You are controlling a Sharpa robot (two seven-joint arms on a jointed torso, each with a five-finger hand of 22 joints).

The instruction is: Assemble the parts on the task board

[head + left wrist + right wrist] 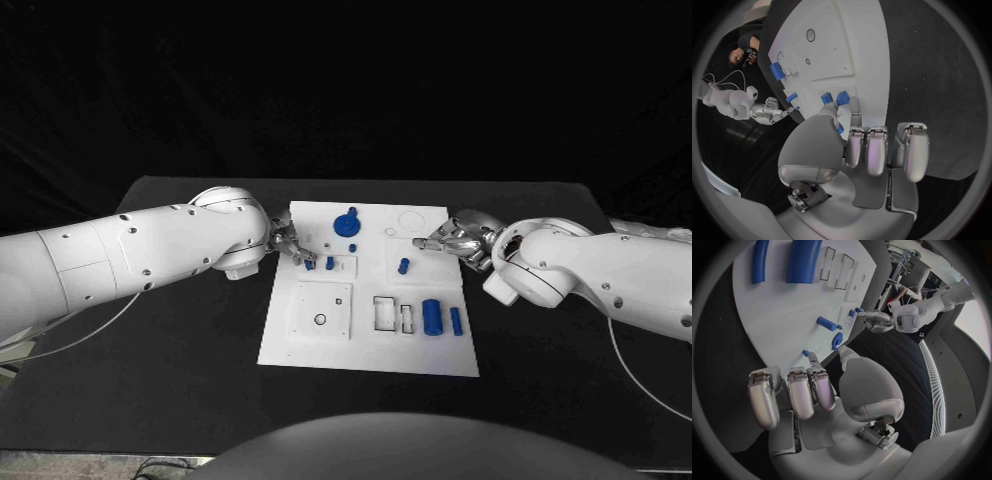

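White task board (310, 345) sits mid-table w/ blue parts: 1 gear-like piece (346, 224) at 12 o'clock, 2 cylinders (431, 318) at 4 o'clock, 1 short peg (404, 266) near centre, 2 small blocks (330, 263) at 10 o'clock. Left hand (290, 245) is at those blocks; left wrist view has one fingertip (854, 106) touching a block (842, 97), other fingers curled in, nothing clamped. Right hand (450, 241) at 2 o'clock; right wrist view shows a tiny blue bit (806, 353) at its fingertips, possibly pinched — can't tell.
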